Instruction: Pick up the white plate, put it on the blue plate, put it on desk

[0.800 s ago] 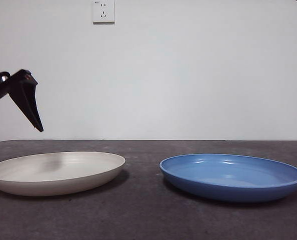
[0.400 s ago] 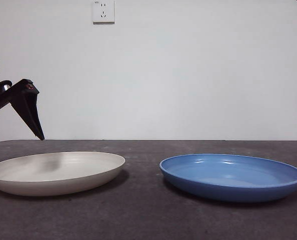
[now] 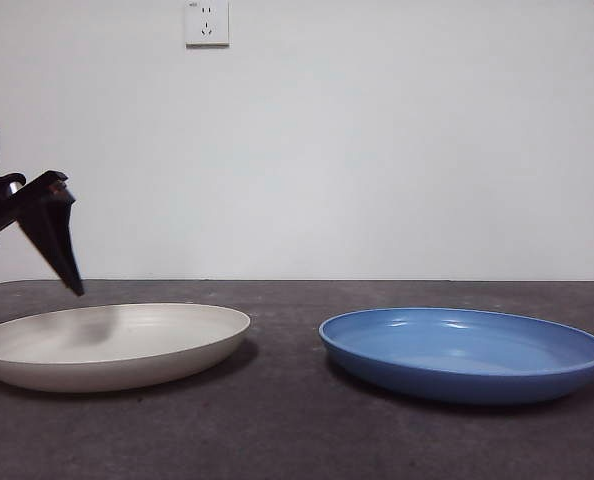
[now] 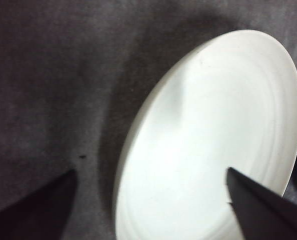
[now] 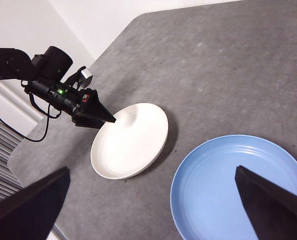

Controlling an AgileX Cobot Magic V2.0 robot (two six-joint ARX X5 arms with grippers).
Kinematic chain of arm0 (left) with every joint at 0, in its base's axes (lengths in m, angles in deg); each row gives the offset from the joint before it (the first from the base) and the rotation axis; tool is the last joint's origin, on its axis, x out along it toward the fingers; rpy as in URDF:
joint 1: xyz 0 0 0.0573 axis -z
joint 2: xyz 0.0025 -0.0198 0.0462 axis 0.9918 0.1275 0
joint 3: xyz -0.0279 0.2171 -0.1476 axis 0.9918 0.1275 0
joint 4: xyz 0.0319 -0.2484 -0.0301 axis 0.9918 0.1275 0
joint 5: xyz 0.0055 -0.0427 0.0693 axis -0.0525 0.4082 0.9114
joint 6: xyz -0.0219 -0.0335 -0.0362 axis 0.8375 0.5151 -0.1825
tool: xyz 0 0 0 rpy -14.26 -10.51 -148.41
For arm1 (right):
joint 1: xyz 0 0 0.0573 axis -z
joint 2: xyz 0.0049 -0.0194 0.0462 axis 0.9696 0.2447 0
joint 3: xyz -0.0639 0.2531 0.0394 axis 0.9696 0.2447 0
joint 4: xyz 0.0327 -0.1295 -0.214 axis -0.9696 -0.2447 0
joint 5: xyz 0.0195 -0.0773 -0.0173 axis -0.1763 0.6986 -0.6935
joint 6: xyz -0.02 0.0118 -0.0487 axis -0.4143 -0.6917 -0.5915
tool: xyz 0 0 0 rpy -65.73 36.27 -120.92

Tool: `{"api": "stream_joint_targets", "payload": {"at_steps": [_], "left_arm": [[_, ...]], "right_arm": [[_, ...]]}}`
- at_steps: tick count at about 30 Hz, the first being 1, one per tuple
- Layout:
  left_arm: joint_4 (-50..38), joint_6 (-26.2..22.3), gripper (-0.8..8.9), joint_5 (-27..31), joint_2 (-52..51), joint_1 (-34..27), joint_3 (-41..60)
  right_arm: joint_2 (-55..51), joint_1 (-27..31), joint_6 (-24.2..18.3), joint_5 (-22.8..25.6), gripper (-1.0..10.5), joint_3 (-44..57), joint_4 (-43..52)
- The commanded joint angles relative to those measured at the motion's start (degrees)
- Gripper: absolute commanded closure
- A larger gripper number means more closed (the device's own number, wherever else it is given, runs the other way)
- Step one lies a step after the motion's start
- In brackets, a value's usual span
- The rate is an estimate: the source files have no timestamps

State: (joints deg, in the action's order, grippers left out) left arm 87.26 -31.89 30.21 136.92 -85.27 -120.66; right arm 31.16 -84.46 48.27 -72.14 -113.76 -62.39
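Your left gripper hovers wide open and empty, straddling the white plate's rim at its 9 o'clock edge. The plate lies flat on the desk, well apart from the blue plate. Lower slowly so one jaw slips under the rim before closing.

Round off-white matte plate flat on dark grey-brown speckled tabletop, left side in front view. Round glossy blue plate on tabletop to its right, apart, gap between rims. Left hand above white plate's outer left edge, not touching, jaws spread either side of rim in left wrist view. Right hand high above both plates, jaws wide. Wall socket on wall behind.
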Motion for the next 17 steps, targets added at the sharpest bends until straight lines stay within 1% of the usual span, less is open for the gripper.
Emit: {"api": "stream_joint_targets", "payload": {"at_steps": [1,7,11,14,17], "left_arm": [[-0.17,0.17,5.02,-0.63,2.01,0.09,-1.03],[0.02,0.17,6.41,-0.61,4.72,0.09,-1.03],[-0.39,0.15,8.03,-0.33,5.6,0.09,-1.03],[-0.68,0.15,8.05,0.98,5.57,0.09,-1.07],[-0.92,0.15,8.05,1.03,5.57,0.07,-1.07]], "right_arm": [[0.22,-0.24,-0.87,0.04,3.3,-0.94,0.61],[0.22,-0.24,-0.85,0.02,3.3,-0.94,0.61],[0.22,-0.26,-0.83,-0.07,3.3,-0.94,0.55],[0.22,-0.26,-0.79,-0.17,3.3,-0.94,0.39],[0.22,-0.26,-0.79,-0.17,3.3,-0.94,0.17]]}}
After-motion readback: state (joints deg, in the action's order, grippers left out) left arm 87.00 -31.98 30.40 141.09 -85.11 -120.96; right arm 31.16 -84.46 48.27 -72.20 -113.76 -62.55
